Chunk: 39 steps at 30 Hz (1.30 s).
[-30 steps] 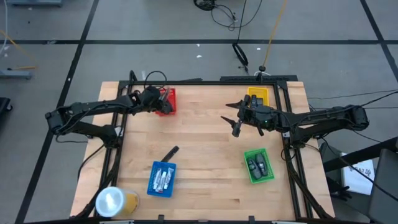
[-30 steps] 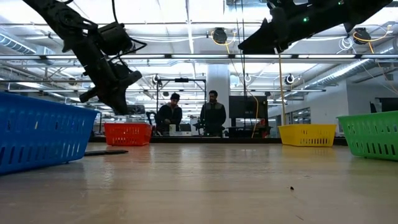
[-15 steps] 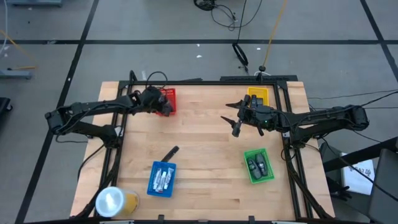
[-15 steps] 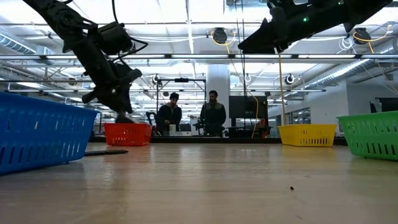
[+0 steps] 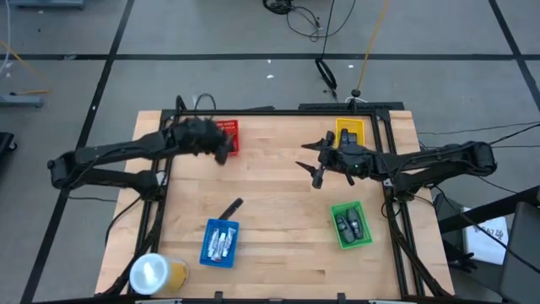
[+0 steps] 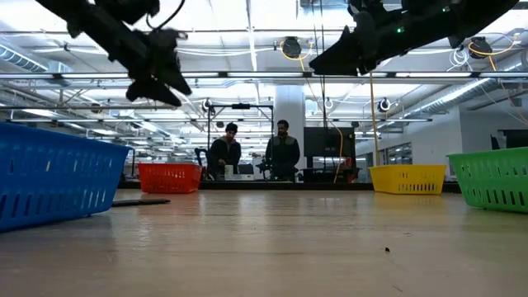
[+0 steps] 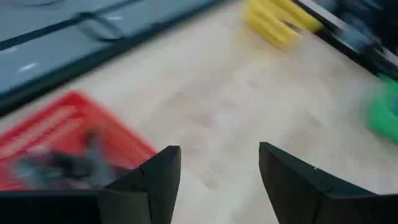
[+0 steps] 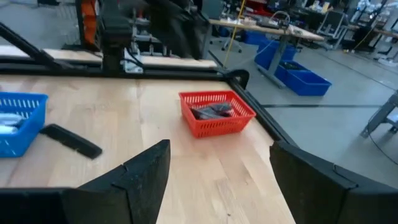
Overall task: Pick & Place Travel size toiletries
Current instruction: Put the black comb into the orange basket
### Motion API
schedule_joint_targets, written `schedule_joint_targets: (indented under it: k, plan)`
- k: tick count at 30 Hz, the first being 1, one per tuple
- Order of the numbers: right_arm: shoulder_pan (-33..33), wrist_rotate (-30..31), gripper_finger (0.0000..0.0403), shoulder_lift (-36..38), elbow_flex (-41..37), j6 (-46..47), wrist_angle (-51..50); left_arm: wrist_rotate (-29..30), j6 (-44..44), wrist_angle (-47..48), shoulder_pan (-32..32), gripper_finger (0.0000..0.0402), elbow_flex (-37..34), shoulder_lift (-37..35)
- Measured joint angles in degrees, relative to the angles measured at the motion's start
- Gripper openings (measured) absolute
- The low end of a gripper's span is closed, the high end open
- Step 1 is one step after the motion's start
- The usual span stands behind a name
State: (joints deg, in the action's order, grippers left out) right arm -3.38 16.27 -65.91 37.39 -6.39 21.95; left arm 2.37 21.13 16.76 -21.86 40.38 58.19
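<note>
A two-armed robot is sorting travel-size toiletries into coloured trays on a wooden table [image 5: 278,219]. The left gripper [image 7: 217,180] is hanging above the inner edge of the red tray [image 5: 228,135], its fingers spread and nothing between them, a stance that suggests a piece has just gone into that tray; dark items [image 8: 211,112] are lying inside it. The right gripper [image 5: 318,171] is waiting in the air over the middle of the table, near the yellow tray [image 5: 350,128], its fingers wide apart and empty, likely keeping clear of the other arm.

The blue tray [image 5: 221,243] is holding small white tubes, and the green tray [image 5: 351,225] is holding dark oval pieces [image 5: 349,224]; what the yellow tray contains cannot be made out. One slim dark stick [image 5: 229,207] is lying loose on the wood just beside the blue tray, probably the next pick. A large yellowish roll [image 5: 154,274] is standing at the table's corner.
</note>
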Motion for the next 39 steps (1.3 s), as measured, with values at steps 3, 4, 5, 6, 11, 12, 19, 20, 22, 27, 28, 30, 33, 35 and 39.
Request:
schedule_joint_targets:
  k: [3,4,5,6,11,12,19,20,22,27,28,30,33,35,39]
  plan:
    - [-0.34,0.03,0.0265,-0.68,0.00,-0.11,0.50,-2.02,-1.77,2.53,7.72,0.0212,0.00,-0.89]
    - [-0.41,0.04,0.0265,-0.68,0.00,-0.11,0.50,-2.16,-0.96,3.71,10.41,0.0209,0.00,-0.86]
    - [-0.42,0.05,0.0265,-0.68,0.00,-0.12,0.56,-2.31,1.15,5.37,12.97,0.0207,0.00,-0.75]
    - [-0.42,0.07,0.0265,-0.68,0.00,-0.15,0.58,-2.32,3.95,7.07,15.36,0.0204,0.00,-0.40]
    - [-0.39,0.07,0.0265,-0.66,0.00,-0.24,0.89,-2.41,13.52,9.99,24.48,0.0197,-0.02,3.66]
    - [-0.39,0.03,0.0265,-0.66,0.00,-0.25,0.92,-2.51,14.10,9.89,25.86,0.0195,-0.02,4.96]
    - [-0.39,-0.02,0.0265,-0.66,0.00,-0.26,2.16,-13.78,15.61,-1.66,29.37,0.0172,-0.09,18.64]
    - [-0.39,-0.04,0.0265,-0.66,0.00,-0.29,2.23,-14.97,15.94,-3.70,29.18,0.0169,-0.05,20.62]
    - [-0.39,-0.04,0.0265,-0.66,0.00,-0.29,2.23,-15.41,16.09,-4.46,28.55,0.0161,-0.06,23.88]
    - [-0.39,-0.04,0.0265,-0.66,0.00,-0.29,2.25,-12.97,14.56,-4.09,26.99,0.0130,-0.11,28.08]
    - [-0.39,-0.07,0.0265,-0.66,0.00,-0.29,2.22,-12.45,13.85,-4.26,26.76,0.0119,-0.11,28.26]
    - [-0.39,-0.07,0.0265,-0.66,0.00,-0.27,2.23,-11.48,12.46,-4.48,26.33,0.0095,-0.11,28.20]
    - [-0.39,-0.07,0.0265,-0.66,0.00,-0.26,2.10,-10.12,11.69,-3.84,26.22,0.0050,-0.09,28.15]
    - [-0.39,-0.07,0.0265,-0.65,0.00,-0.26,2.20,-10.24,11.66,-2.03,26.24,0.0018,-0.09,28.15]
    - [-0.39,-0.07,0.0265,-0.66,0.00,-0.29,2.23,-9.81,12.88,0.65,26.26,0.0009,-0.09,28.18]
